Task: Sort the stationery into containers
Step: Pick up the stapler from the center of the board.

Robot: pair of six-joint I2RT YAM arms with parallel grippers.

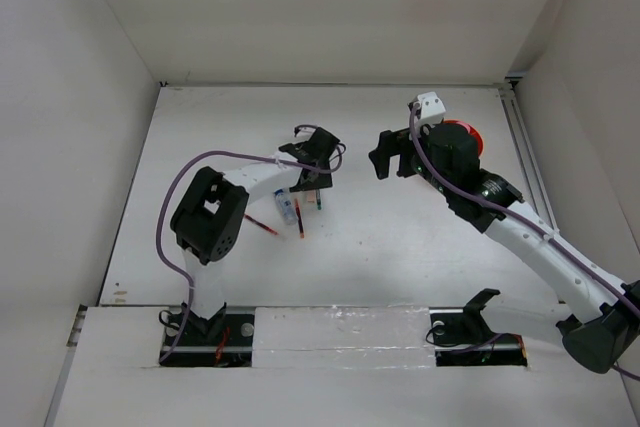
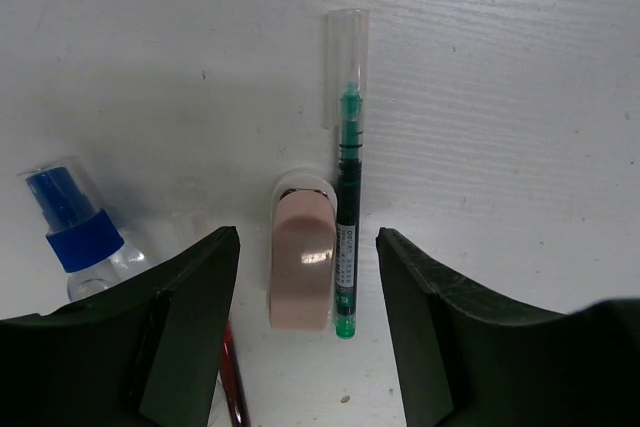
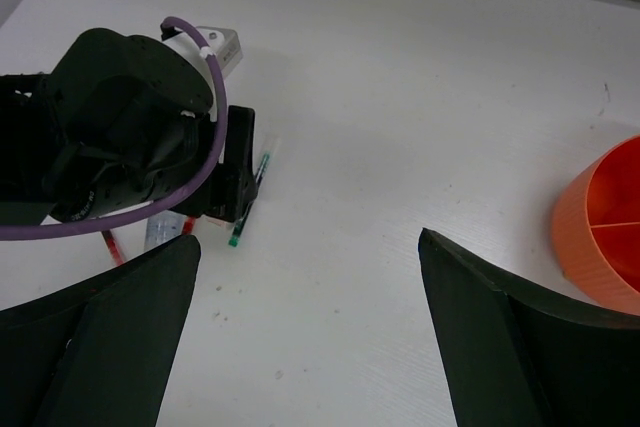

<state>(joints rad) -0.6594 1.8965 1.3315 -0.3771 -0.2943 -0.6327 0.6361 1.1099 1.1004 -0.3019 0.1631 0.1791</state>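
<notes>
From above, a bottle (image 1: pixel 288 210) and a red pen (image 1: pixel 262 226) lie on the table (image 1: pixel 400 247), with the orange tub (image 1: pixel 473 134) well to the right. Left wrist: the left fingers (image 2: pixel 190 337) stand apart astride a pink eraser (image 2: pixel 300 277) and a green pen (image 2: pixel 347 237) – touching neither. Right wrist: the right fingers (image 3: pixel 110 337) are spread wide, holding nothing.

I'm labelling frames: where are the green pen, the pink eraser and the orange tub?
green pen (image 2: pixel 347 247), left wrist view, its dark barrel
pink eraser (image 2: pixel 300 277), left wrist view, its top face
orange tub (image 3: pixel 575 247), right wrist view, its outer wall
</notes>
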